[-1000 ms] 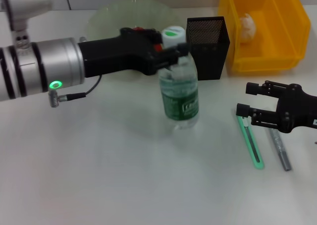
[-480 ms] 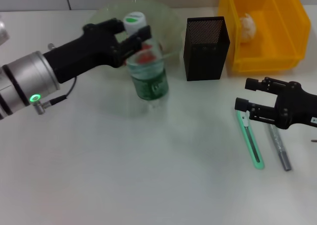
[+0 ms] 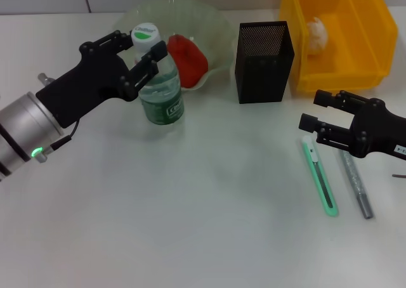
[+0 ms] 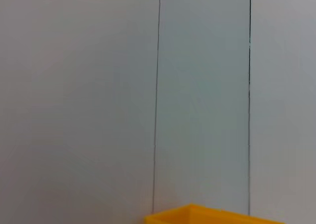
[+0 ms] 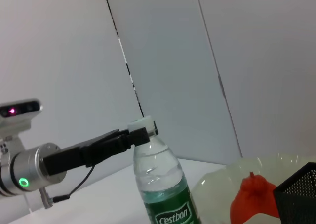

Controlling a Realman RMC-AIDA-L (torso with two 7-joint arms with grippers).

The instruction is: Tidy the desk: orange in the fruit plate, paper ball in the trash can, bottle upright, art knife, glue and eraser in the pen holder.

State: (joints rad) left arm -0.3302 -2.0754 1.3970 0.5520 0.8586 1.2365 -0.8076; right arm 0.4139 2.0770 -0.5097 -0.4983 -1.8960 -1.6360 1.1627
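Left gripper (image 3: pixel 136 56): black fingers closed on the neck of the clear plastic bottle (image 3: pixel 160 85) with dark green label; bottle upright on the white desk (image 3: pixel 190 212), at 8 o'clock of the pale-green glass fruit plate (image 3: pixel 216 21) | Right gripper (image 3: pixel 315 118): fingers spread, holding nothing, just above the mint-green art knife (image 3: pixel 320 179); grey glue stick (image 3: pixel 355 184) beside at 3 o'clock
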